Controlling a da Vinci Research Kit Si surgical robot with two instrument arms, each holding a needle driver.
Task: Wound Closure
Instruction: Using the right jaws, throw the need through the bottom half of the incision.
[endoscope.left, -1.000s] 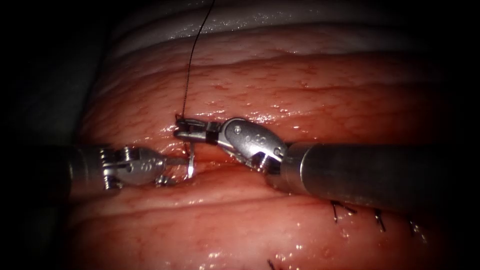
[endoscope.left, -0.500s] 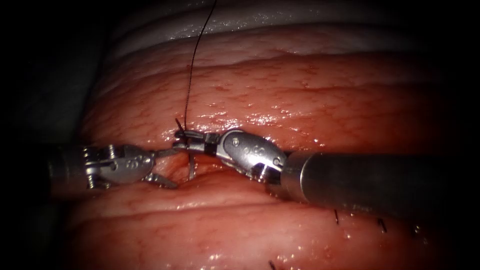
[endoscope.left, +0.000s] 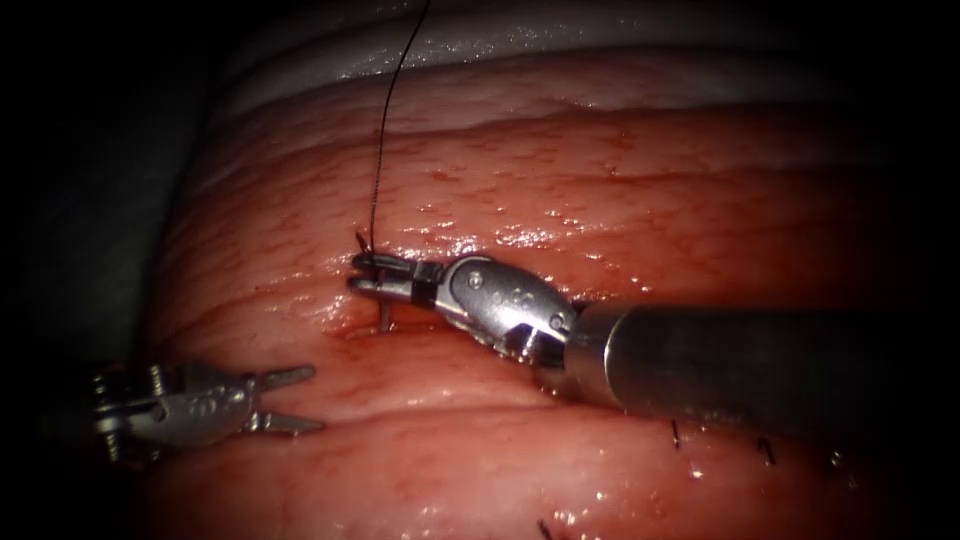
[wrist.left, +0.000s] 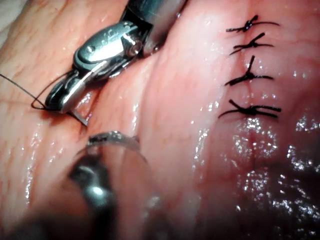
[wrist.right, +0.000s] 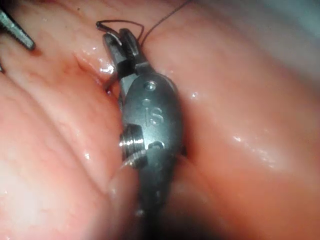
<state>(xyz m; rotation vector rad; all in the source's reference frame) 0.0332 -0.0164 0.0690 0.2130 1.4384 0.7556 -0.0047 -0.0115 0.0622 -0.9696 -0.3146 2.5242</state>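
At cut — right gripper (endoscope.left: 368, 272) clamps needle (endoscope.left: 384, 314); left gripper (endoscope.left: 300, 399) agape, empty.

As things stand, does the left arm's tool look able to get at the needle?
Probably yes: the left tool, jaws open and empty, has bare tissue between it and the needle, whose upper end the right tool holds, the rest entering the cut.

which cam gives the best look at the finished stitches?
Left wrist view: four tied stitches lie in a row across the closed cut, with their knots and cut ends plain. The endoscope view catches a few short dark thread ends beside the right tool's shaft, in dim light. In the right wrist view I can't make any out.
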